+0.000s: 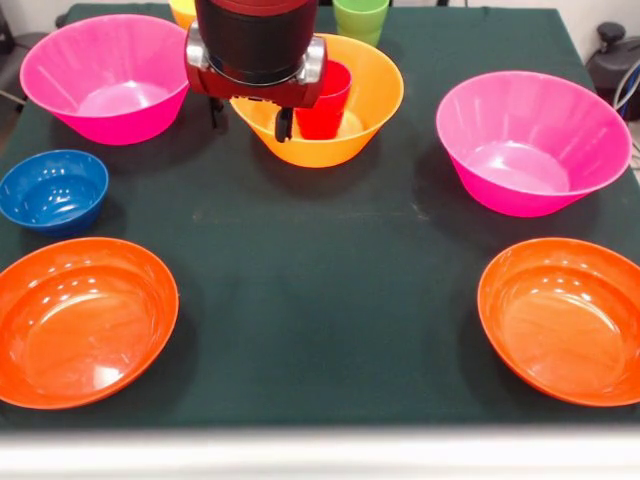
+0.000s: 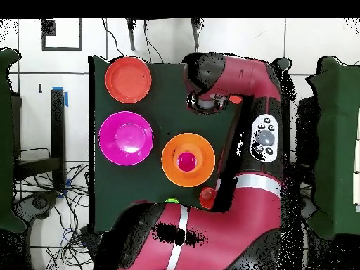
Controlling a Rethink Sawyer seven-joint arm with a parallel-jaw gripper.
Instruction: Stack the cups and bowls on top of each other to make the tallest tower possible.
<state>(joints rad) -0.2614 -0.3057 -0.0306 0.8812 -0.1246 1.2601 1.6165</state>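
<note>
Fingers (image 1: 249, 120) hang from my upright red-and-black arm, apparently released, in front of the large glossy orange bowl (image 1: 375, 95) holding the red cup (image 1: 328, 105).

Glossy smooth plastic bowls (image 1: 545, 140) and red cup (image 1: 325, 105); matt dark green cloth on table (image 1: 330, 290).

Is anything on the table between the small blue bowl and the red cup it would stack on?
Nothing visible: bare cloth separates the blue bowl from the orange bowl holding the red cup. The gripper hangs in front of that cup.
</note>
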